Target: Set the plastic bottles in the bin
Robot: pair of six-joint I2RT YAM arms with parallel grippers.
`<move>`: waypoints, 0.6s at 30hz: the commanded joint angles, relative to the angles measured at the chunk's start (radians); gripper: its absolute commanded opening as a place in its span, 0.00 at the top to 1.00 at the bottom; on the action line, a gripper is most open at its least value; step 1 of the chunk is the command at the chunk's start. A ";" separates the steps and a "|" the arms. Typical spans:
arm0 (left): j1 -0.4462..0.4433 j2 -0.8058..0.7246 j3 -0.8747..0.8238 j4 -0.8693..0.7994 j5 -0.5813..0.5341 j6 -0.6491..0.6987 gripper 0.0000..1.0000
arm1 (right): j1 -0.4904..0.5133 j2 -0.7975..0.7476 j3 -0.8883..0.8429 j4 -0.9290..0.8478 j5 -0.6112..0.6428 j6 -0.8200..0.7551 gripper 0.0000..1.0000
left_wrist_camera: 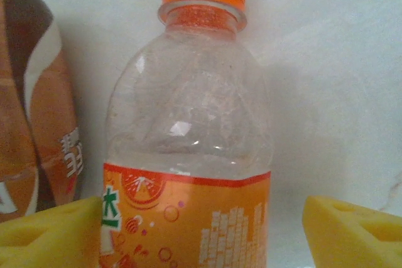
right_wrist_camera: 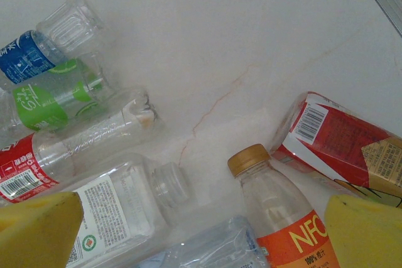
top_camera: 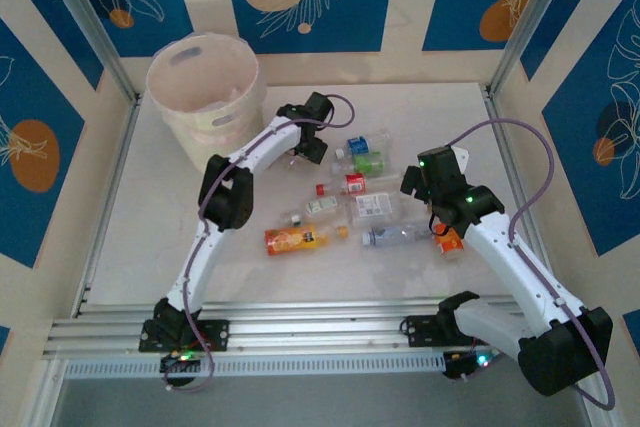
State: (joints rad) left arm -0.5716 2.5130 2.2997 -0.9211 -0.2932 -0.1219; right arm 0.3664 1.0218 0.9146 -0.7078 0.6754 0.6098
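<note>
The bin (top_camera: 205, 97), a pale translucent bucket, stands at the back left. My left gripper (top_camera: 303, 145) hovers just right of it. Between its yellow pads (left_wrist_camera: 50, 233) lies a clear bottle with an orange cap and orange label (left_wrist_camera: 188, 123); the left pad touches the label and the right pad stands apart, so the jaws are open. My right gripper (right_wrist_camera: 201, 236) is open above a gold-capped NFC bottle (right_wrist_camera: 282, 218) and a clear white-labelled bottle (right_wrist_camera: 119, 211). More plastic bottles lie mid-table, among them an orange one (top_camera: 295, 239) and a clear one (top_camera: 395, 236).
A brown and orange bottle (left_wrist_camera: 38, 123) lies just left of the orange-capped one. Blue-labelled (right_wrist_camera: 38, 48), green-labelled (right_wrist_camera: 56, 95) and red-labelled (right_wrist_camera: 63, 149) bottles lie together. A red carton-like pack (right_wrist_camera: 339, 136) sits by the NFC bottle. Metal frame posts (top_camera: 100, 37) border the table.
</note>
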 commanded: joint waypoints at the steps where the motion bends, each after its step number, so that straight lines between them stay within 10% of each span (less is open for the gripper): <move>1: 0.010 0.024 0.026 -0.004 0.012 0.002 0.17 | 0.005 -0.014 0.027 -0.009 0.032 0.016 0.01; 18: 0.018 0.046 0.026 -0.008 0.054 -0.008 0.31 | 0.005 -0.025 0.018 -0.011 0.039 0.017 0.01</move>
State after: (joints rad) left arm -0.5644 2.5244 2.3013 -0.9211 -0.2615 -0.1242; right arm 0.3664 1.0210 0.9146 -0.7082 0.6827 0.6102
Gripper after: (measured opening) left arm 0.700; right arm 0.993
